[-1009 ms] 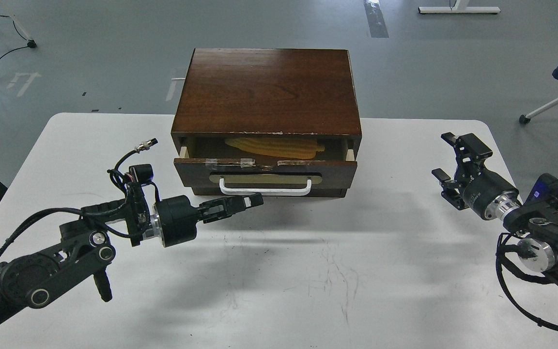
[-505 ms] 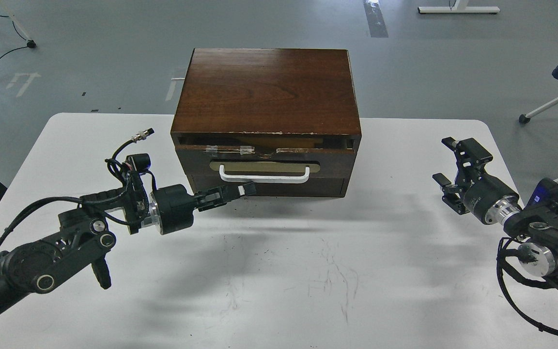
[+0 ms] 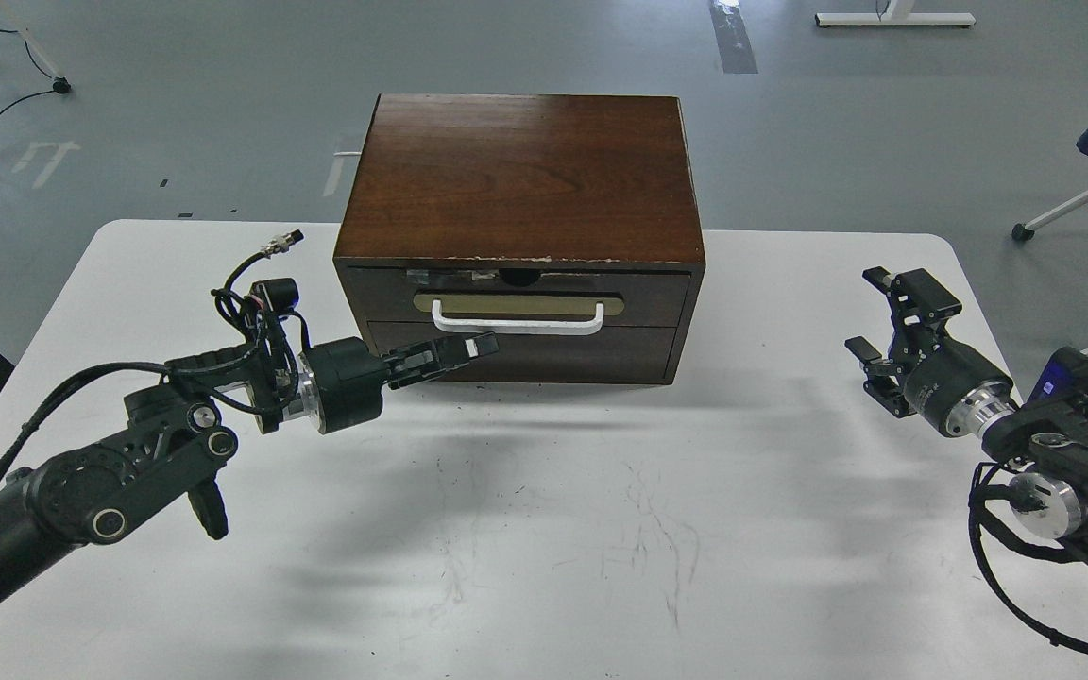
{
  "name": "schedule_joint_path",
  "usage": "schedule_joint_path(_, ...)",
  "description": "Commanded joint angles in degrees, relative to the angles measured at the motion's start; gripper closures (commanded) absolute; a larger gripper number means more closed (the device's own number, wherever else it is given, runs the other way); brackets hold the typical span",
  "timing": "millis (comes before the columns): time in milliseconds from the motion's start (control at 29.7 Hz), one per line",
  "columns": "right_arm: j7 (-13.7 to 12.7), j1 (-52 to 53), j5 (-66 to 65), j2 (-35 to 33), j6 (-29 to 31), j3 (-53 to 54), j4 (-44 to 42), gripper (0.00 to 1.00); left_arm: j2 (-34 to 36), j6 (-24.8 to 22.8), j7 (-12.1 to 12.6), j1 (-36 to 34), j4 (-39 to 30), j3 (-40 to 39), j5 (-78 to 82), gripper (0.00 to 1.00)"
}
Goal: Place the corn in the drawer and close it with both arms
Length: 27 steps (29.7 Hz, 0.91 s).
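Note:
The dark brown drawer [image 3: 518, 295] with its white bar handle [image 3: 516, 326] sits pushed flush into the wooden cabinet [image 3: 520, 175] at the back middle of the white table [image 3: 544, 529]. The corn is hidden inside. My left gripper [image 3: 468, 349] is shut, fingers together, its tip against the cabinet front just below the left part of the handle. My right gripper [image 3: 884, 316] is open and empty, well to the right of the cabinet, above the table's right side.
A plain handle-less panel [image 3: 525, 354] lies below the drawer. Cables loop off my left wrist [image 3: 261, 293]. Chair legs [image 3: 1073, 203] and a blue seat stand off the table's right edge. Grey floor lies behind.
The drawer has slid from partly open, with the corn showing, to fully shut. My left gripper moved forward with it. The right arm barely moved.

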Motion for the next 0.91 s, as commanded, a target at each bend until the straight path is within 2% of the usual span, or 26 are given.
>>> schedule_joint_path(0,0.0,0.02,0.0,0.01,-0.08,0.08,0.17,0.0,-0.01,0.06,0.03,-0.57,0.09,0.01,0.01,1.0)
schedule_joint_path(101,0.0,-0.06,0.0,0.01,-0.08,0.08,0.17,0.0,0.08,-0.64,0.03,-0.83,-0.08,0.62,-0.26,1.0)
schedule_joint_path(235,0.0,-0.06,0.0,-0.08,-0.35,0.08,0.17,0.0,2.89,-7.11,0.03,0.75,-4.2,1.5,-1.49,1.0)
schedule_joint_path(404,0.0,0.02,0.0,-0.17,-0.35,0.26,0.26,0.0,6.23,-7.11,0.03,4.53,-9.92,0.19,-2.62,1.0)
schedule_joint_path(437,0.0,0.02,0.0,-0.17,-0.44,0.43,0.26,0.0,7.97,-7.11,0.03,4.88,-11.93,-0.43,-5.59,0.53)
schedule_joint_path(471,0.0,0.02,0.0,-0.17,-0.44,0.61,0.34,0.0,9.04,-7.11,0.03,5.05,-12.9,-0.69,-8.14,0.23)
schedule_joint_path(505,0.0,0.02,0.0,-0.17,-0.35,0.87,0.34,0.0,9.66,-7.11,0.03,5.32,-13.52,-0.96,-10.52,0.0)
schedule_joint_path(639,0.0,0.02,0.0,0.09,-0.44,2.28,0.17,0.0,15.27,-7.11,0.03,6.46,-14.76,-3.06,-34.11,0.0)
schedule_joint_path(740,0.0,0.02,0.0,0.18,-0.35,2.28,0.26,0.0,17.83,-7.11,0.03,6.99,-14.24,-3.16,-42.59,0.0)
schedule_joint_path(875,0.0,0.02,0.0,0.8,-0.35,2.37,0.17,0.0,20.91,-7.11,0.03,8.92,-10.02,-3.16,-53.15,0.0)
